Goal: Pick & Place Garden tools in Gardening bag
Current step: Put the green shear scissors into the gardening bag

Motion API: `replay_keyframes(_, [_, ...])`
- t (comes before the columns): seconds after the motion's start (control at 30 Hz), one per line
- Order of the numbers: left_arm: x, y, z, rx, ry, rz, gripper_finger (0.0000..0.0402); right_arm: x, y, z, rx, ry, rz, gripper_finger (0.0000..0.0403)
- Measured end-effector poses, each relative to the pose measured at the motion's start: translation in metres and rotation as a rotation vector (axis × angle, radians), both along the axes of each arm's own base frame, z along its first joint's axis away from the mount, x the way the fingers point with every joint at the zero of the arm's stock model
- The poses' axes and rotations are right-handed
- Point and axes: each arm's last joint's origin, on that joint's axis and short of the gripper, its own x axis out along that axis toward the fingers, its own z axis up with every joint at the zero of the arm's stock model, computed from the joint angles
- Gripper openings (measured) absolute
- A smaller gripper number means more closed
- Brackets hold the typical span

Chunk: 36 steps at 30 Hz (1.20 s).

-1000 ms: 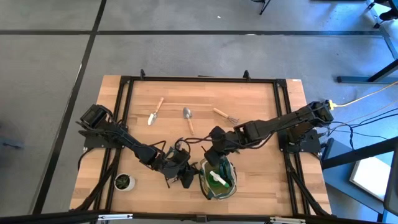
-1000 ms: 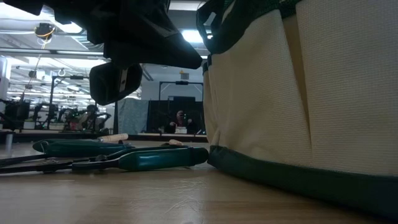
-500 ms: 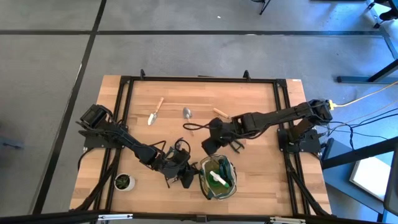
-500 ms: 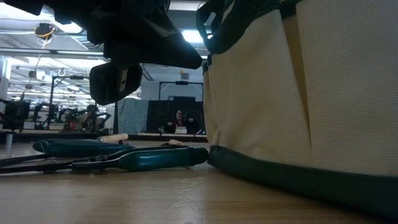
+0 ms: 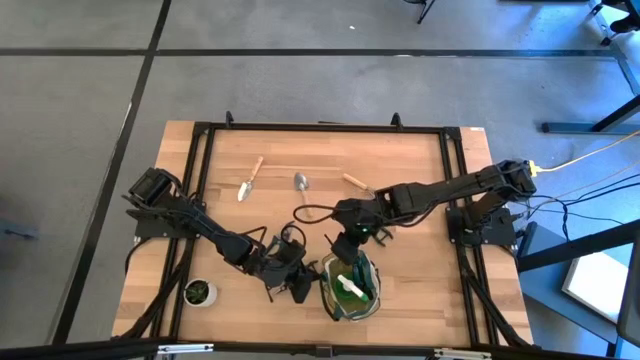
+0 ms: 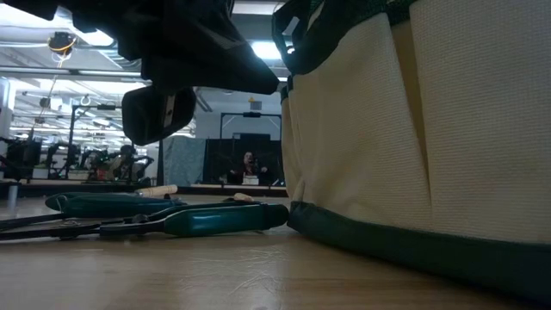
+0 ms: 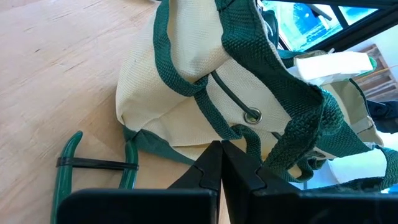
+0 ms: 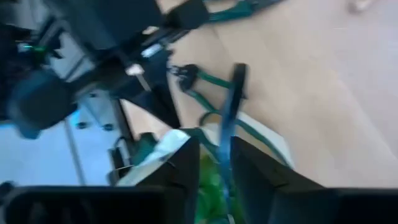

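Down at the near edge of the counter [image 5: 420, 290] we find the gardening bag [image 5: 328, 296], its khaki wall and dark green trim filling the low view [image 6: 430, 129]. It stands upright with its mouth open, and the green spray bottle [image 5: 350, 287] already lies inside, white trigger uppermost.

The left pincer [image 7: 221, 146] is pressed against the bag's side just under a metal eyelet, its jaws drawn fully together at the green trim. We cannot tell whether any fabric is pinched between them. Seen from above, it sits hard against the bag's left flank [image 5: 297, 283].

The right pincer [image 5: 348, 250] hangs over the bag's far rim. In its own wrist view [image 8: 214, 149] a dark green strip runs through it, and its jaws are slightly apart.

Beside the bag lie the pruning shears [image 6: 189, 220], flat on the wood. Farther back rest a wooden-handled trowel [image 5: 250, 180], a second trowel [image 5: 300, 181] and the fork [image 5: 358, 184]. A small potted plant [image 5: 199, 292] sits near the front left corner.
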Motion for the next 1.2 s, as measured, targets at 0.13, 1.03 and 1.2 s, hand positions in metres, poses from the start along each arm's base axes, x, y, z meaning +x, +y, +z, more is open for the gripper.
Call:
replay_keyframes(0.13, [0.000,0.000,0.000,0.000,0.000,0.000,0.0001,-0.001,0.001,-0.001,-0.030,0.007,-0.009,0.0137])
replay_keyframes(1.03, [0.000,0.000,0.000,-0.002,0.001,-0.004,0.0001,0.011,0.006,-0.021,-0.058,0.035,-0.049,0.0139])
replay_keyframes(1.2, [0.000,0.000,0.000,-0.001,0.001,-0.002,0.0001,0.011,0.006,-0.021,-0.058,0.035,-0.050,0.0060])
